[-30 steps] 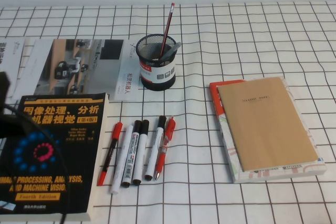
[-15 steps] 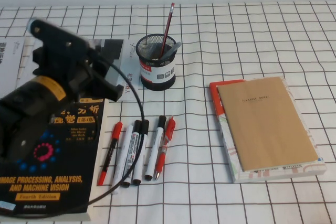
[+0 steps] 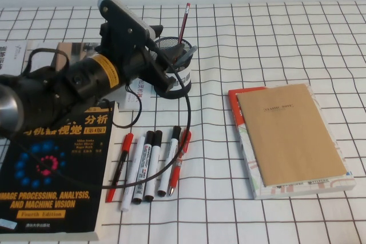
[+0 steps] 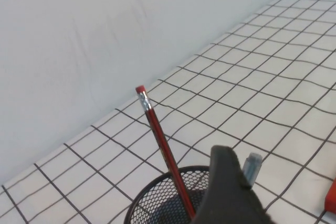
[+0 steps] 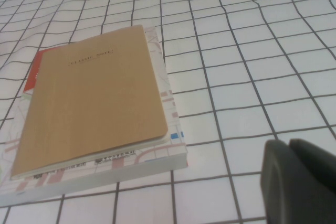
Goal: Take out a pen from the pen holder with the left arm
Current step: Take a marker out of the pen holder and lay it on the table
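The jaws of the left gripper point(image 3: 162, 55) stood apart and empty at the rim of the mesh pen holder point(image 3: 180, 78), apparently spread in readiness to close on a pen inside. The red pencil point(image 3: 184, 24) leaned out of the holder with a grey pen point(image 3: 186, 55) beside it, both untouched and tall enough to pinch. The right gripper point(image 5: 302, 182) hung over the checked table point(image 5: 252, 35) near the tan notebook point(image 5: 94, 93), seemingly parked clear.
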You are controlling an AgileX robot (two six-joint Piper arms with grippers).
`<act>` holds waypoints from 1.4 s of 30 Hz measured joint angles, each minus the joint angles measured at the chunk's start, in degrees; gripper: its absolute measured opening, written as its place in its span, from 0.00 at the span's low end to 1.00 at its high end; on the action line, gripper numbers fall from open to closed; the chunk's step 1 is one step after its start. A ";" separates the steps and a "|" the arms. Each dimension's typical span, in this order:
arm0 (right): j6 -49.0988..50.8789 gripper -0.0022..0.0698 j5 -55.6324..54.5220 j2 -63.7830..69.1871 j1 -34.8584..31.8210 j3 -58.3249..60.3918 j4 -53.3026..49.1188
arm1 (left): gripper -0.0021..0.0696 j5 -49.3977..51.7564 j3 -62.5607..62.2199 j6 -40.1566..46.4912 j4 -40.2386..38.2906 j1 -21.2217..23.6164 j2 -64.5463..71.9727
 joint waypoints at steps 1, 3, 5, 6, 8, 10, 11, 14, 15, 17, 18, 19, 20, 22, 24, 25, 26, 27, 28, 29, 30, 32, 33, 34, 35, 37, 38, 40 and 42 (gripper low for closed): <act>0.00 0.01 0.00 0.00 0.00 0.00 0.00 | 0.56 -0.45 -0.88 -0.24 0.27 0.00 1.42; 0.00 0.01 0.00 0.00 0.00 0.00 0.00 | 0.56 -0.77 -2.41 -0.62 1.23 0.00 3.81; 0.00 0.01 0.00 0.00 0.00 0.00 0.00 | 0.56 -1.41 -3.91 -1.22 2.37 0.00 6.06; 0.00 0.01 0.00 0.00 0.00 0.00 0.00 | 0.56 -1.91 -4.48 -1.40 2.93 0.00 6.95; 0.00 0.01 0.00 0.00 0.00 0.00 0.00 | 0.56 -3.14 -5.90 -2.75 4.29 0.00 8.40; 0.00 0.01 0.00 0.00 0.00 0.00 0.00 | 0.56 -3.60 -7.16 -4.43 5.24 0.00 9.35; 0.00 0.01 0.00 0.00 0.00 0.00 0.00 | 0.56 -3.89 -7.66 -5.00 5.52 0.00 9.94; 0.00 0.01 0.00 0.00 0.00 0.00 0.00 | 0.56 -4.29 -8.41 -5.68 6.63 -0.08 11.13; 0.00 0.01 0.00 0.00 0.00 0.00 0.00 | 0.56 -4.28 -8.72 -5.78 6.92 -0.08 11.55; 0.00 0.01 0.00 0.00 0.00 0.00 0.00 | 0.56 -4.28 -9.29 -5.83 7.19 -0.22 12.33; 0.00 0.01 0.00 0.00 0.00 0.00 0.00 | 0.56 -4.28 -9.61 -5.83 7.36 -0.27 12.89; 0.00 0.01 0.00 0.00 0.00 0.00 0.00 | 0.56 -4.28 -9.99 -5.92 7.50 -0.35 13.42; 0.00 0.01 0.00 0.00 0.00 0.00 0.00 | 0.56 -4.28 -10.60 -5.92 7.50 -0.47 14.17; 0.00 0.01 0.00 0.00 0.00 0.00 0.00 | 0.56 -4.15 -11.67 -5.92 7.60 -0.41 15.12; 0.00 0.01 0.00 0.00 0.00 0.00 0.00 | 0.56 -4.01 -12.82 -5.92 7.64 -0.50 16.21; 0.00 0.01 0.00 0.00 0.00 0.00 0.00 | 0.56 -4.01 -13.51 -5.92 7.64 -0.50 16.65; 0.00 0.01 0.00 0.00 0.00 0.00 0.00 | 0.56 -4.01 -14.17 -5.92 7.64 -0.50 17.18; 0.00 0.01 0.00 0.00 0.00 0.00 0.00 | 0.56 -4.01 -14.67 -5.92 7.73 -0.50 17.58; 0.00 0.01 0.00 0.00 0.00 0.00 0.00 | 0.56 -4.01 -15.33 -5.96 7.73 -0.50 18.11; 0.00 0.01 0.00 0.00 0.00 0.00 0.00 | 0.56 -4.01 -15.79 -5.96 7.73 -0.50 18.52; 0.00 0.01 0.00 0.00 0.00 0.00 0.00 | 0.56 -4.01 -16.11 -6.05 7.85 -0.50 19.05; 0.00 0.01 0.00 0.00 0.00 0.00 0.00 | 0.56 -3.72 -16.46 -6.05 7.95 -0.50 19.76; 0.00 0.01 0.00 0.00 0.00 0.00 0.00 | 0.56 -3.56 -16.62 -6.05 7.95 -0.50 19.95; 0.00 0.01 0.00 0.00 0.00 0.00 0.00 | 0.55 -3.41 -16.73 -6.09 7.95 -0.50 20.09; 0.00 0.01 0.00 0.00 0.00 0.00 0.00 | 0.54 -3.11 -16.73 -6.18 7.95 -0.50 20.19; 0.00 0.01 0.00 0.00 0.00 0.00 0.00 | 0.49 -2.99 -16.76 -6.18 7.95 -0.50 20.19; 0.00 0.01 0.00 0.00 0.00 0.00 0.00 | 0.45 -2.84 -16.86 -6.18 7.95 -0.50 20.19; 0.00 0.01 0.00 0.00 0.00 0.00 0.00 | 0.38 -2.71 -16.86 -6.18 7.95 -0.50 20.19; 0.00 0.01 0.00 0.00 0.00 0.00 0.00 | 0.31 -2.57 -16.86 -6.18 7.95 -0.50 20.19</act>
